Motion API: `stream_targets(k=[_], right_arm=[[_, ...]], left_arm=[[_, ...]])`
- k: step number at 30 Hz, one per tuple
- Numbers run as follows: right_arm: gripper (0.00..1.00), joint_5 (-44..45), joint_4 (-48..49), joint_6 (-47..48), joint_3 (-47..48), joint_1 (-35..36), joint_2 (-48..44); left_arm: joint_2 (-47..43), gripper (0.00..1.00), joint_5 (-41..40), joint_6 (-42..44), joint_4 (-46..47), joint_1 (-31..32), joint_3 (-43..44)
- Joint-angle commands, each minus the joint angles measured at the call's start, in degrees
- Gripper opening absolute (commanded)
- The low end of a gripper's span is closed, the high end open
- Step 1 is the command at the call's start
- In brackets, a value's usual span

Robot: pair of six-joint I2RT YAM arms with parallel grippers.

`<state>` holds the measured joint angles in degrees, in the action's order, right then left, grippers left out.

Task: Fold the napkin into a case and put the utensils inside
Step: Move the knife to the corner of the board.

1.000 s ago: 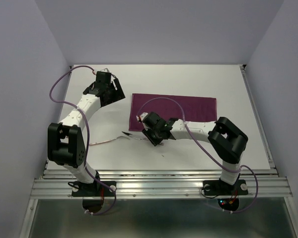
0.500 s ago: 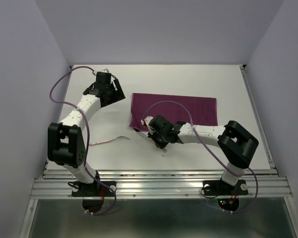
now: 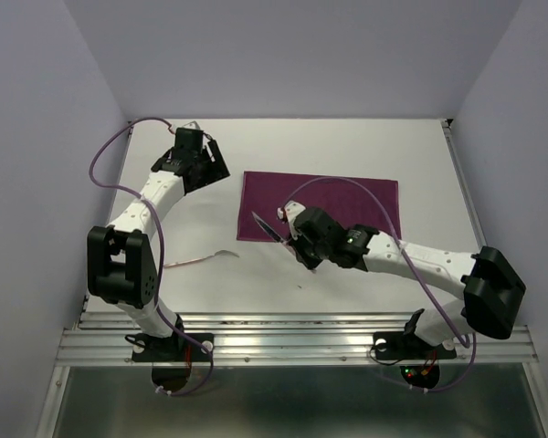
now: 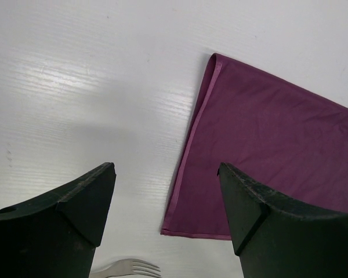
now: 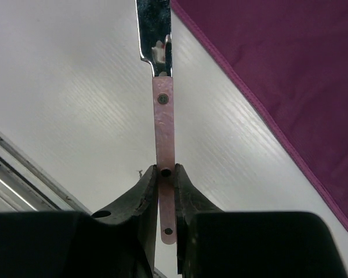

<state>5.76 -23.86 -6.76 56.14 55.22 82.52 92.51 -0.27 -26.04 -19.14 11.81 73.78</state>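
Moving the knife aside is the step in hand, by my judgement: the right jaws are clamped on the pink handle of the knife (image 5: 163,107), its blade near the near-left corner of the napkin (image 3: 256,196), which lies folded flat mid-desk. I cannot tell whether a pocket stands open, but the next move calls for carrying the knife to the right and setting it down on the desk beside the cloth. The left jaws hang wide apart and empty at far left, the fork (image 3: 221,255) waits on the desk (image 3: 384,146), and a purple cable (image 3: 329,180) arcs over the napkin.
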Motion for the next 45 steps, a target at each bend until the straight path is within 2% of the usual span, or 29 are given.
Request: stream_targets(k=[1, 3, 7, 11, 13, 14, 21, 28, 33, 37, 38, 41, 43, 45], right_arm=[[0.01, 11.97, 0.74, -5.52, -0.07, -0.63, -1.49], [0.01, 15.59, -0.13, -7.46, 0.9, -3.18, -0.35], [0.01, 15.5, -0.14, -10.81, 1.87, -12.58, 0.01], [0.01, 17.88, -0.14, -11.95, 2.4, -24.94, -1.13], [0.01, 18.84, -0.22, -12.57, 2.4, -29.27, -1.66], [0.01, 19.2, -0.83, -13.18, 2.48, -34.25, -1.66], [0.01, 16.83, -3.48, -17.75, -1.03, -50.71, -1.83], [0.01, 13.23, -4.44, -22.67, -6.65, -57.85, -0.17], [0.02, 13.83, -4.44, -25.49, -8.41, -59.61, 2.55], [0.14, 15.16, -4.71, -26.98, -8.94, -59.62, 4.83], [0.26, 15.25, -4.62, -27.07, -9.03, -59.62, 5.1], [0.44, 15.16, -4.53, -27.16, -9.12, -59.62, 5.46], [0.48, 14.55, -4.18, -26.38, -8.86, -59.62, 4.76], [0.58, 12.79, -3.48, -25.67, -8.42, -59.62, 2.39]], left_arm=[[0.3, 0.83, 0.01, -0.5, -0.03, -0.39, 2.77], [0.48, 0.82, -0.08, -0.85, 0.15, -0.39, 2.86], [0.83, 0.81, 2.03, -0.68, -0.11, -0.13, 3.3], [1.09, 0.81, 3.7, -0.32, 0.41, 1.54, 3.3], [2.06, 0.81, 6.76, -0.24, 1.29, 3.38, 3.56], [3.37, 0.81, 8.43, -0.24, 1.55, 4.26, 3.83], [12.6, 0.81, 12.31, -0.76, 3.14, 12.35, 8.56], [21.74, 0.81, 12.93, -0.76, 2.97, 14.38, 12.61], [25.08, 0.8, 9.07, -0.76, 1.04, 14.2, 12.53], [25.88, 0.81, 5.11, -1.2, -0.99, 14.03, 11.04], [25.53, 0.8, 4.5, -1.38, -0.73, 13.94, 10.43], [24.57, 0.81, 4.49, -1.64, -0.29, 13.68, 7.88], [23.95, 0.81, 4.05, -1.82, 0.15, 13.67, 6.56], [23.24, 0.81, 3.44, -1.73, 0.06, 13.5, 6.03]])
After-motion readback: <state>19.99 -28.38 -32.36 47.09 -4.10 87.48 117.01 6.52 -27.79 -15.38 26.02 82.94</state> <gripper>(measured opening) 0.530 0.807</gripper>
